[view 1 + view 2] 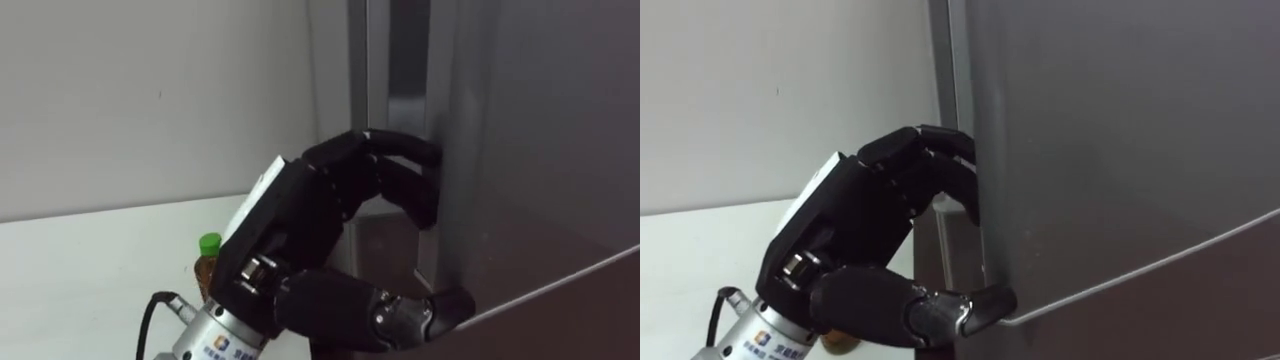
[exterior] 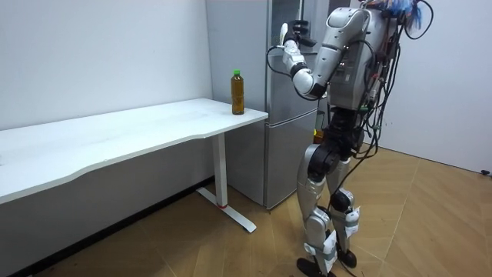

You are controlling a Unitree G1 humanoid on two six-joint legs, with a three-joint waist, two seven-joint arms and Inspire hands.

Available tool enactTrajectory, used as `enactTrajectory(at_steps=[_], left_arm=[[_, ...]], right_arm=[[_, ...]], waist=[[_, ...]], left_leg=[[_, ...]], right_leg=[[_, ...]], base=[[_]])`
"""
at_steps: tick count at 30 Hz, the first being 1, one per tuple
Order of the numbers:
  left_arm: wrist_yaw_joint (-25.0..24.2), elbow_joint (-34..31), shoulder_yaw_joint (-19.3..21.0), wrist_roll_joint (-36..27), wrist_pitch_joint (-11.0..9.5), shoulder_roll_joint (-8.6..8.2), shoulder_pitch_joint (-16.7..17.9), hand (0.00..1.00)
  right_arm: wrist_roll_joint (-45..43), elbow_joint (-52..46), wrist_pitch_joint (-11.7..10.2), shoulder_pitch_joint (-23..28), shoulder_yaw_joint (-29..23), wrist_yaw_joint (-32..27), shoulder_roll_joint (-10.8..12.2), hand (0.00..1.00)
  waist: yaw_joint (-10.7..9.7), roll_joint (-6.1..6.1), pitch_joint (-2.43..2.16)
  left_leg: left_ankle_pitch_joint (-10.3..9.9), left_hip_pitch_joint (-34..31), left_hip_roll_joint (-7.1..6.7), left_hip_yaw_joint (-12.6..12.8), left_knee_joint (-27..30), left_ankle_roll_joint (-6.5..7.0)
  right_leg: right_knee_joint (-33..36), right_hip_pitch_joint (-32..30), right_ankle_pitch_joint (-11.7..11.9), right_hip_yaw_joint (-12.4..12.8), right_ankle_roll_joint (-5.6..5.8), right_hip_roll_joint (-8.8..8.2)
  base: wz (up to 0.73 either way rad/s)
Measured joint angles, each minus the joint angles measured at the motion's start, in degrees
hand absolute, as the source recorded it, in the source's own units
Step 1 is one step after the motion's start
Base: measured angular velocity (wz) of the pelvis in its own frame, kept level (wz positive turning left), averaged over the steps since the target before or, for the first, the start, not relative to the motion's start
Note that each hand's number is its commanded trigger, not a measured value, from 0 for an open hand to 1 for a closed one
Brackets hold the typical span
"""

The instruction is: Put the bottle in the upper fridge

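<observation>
The left robot hand [image 1: 295, 235] is closed on the left edge of the upper fridge door [image 1: 540, 140]: its dark fingers [image 1: 395, 150] are curled round that edge, hooked into the groove beside it, while the thumb [image 1: 440, 305] reaches underneath and presses its tip against the door's front, just above the seam that divides it from the lower door [image 1: 600, 320]. The back of the hand faces the camera and the forearm comes up from the lower left. Whether the door has come off its seal cannot be told.

Behind the wrist, partly hidden by it, the bottle [image 1: 208, 258] stands upright on the white desk [image 2: 138, 127], its green cap and a strip of brown liquid showing. In the room view it stands near the desk's corner closest to the fridge [image 2: 280, 154], apart from the hand. The robot stands upright on the wooden floor [image 2: 430, 223] directly in front of the fridge, left arm raised to the door, with the pale wall [image 1: 150, 100] behind the desk
</observation>
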Motion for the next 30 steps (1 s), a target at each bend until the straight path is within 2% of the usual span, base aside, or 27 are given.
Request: enactTrajectory(at_steps=[3,8,11,16,22,30], left_arm=[[-0.84,0.05,-1.3,-1.61,-0.95,-0.02,0.0,0.0],[-2.9,0.29,-4.84,-4.1,-1.07,0.44,0.0,0.0],[-4.54,1.13,-7.28,-4.06,-0.51,1.07,0.0,0.0],[-8.69,1.55,-10.56,-3.82,1.74,2.98,0.0,0.0],[-12.01,4.01,-10.79,-1.22,3.93,3.48,-0.92,0.0],[-12.38,4.75,-10.79,-1.22,4.03,3.56,-1.22,0.0]], right_arm=[[0.39,-0.9,0.01,0.3,0.18,-0.07,-0.63,0.0],[2.33,-1.73,-0.01,1.03,0.2,-0.34,-1.21,0.0],[2.97,-2.1,-0.03,1.11,0.13,-0.32,-1.23,0.0],[4.73,-3.62,-0.01,1.75,0.02,-0.19,-1.55,0.0],[4.9,-5.09,0.0,2.09,-0.74,0.32,-1.59,0.0],[6.8,-5.11,0.01,2.33,-1.19,0.45,-1.69,0.0]], waist=[[-0.36,0.3,0.07],[-1.07,0.61,0.1],[-1.85,0.75,0.07],[-4.42,1.36,0.02],[-6.68,1.67,-0.07],[-7.65,1.61,-0.03]], left_leg=[[0.06,0.04,0.08,1.23,-0.35,0.11],[0.14,0.34,0.26,2.78,-0.62,0.24],[0.17,0.27,0.38,3.42,-0.61,0.3],[0.18,0.2,0.42,3.92,-0.6,0.43],[0.2,-0.06,0.81,5.35,-0.61,0.43],[0.21,0.39,1.05,6.99,-1.01,0.38]], right_leg=[[0.02,-0.51,0.11,1.2,0.04,0.01],[0.12,-0.94,0.39,2.0,0.08,-0.02],[0.11,-1.39,0.72,2.82,0.12,0.11],[0.27,-2.08,0.95,4.11,0.2,0.24],[0.92,-3.16,0.99,4.53,0.13,0.37],[0.8,-4.02,0.98,6.14,0.12,0.69]], base=[[-0.22],[-0.17],[-0.15],[-0.08],[-0.12],[-0.11]])
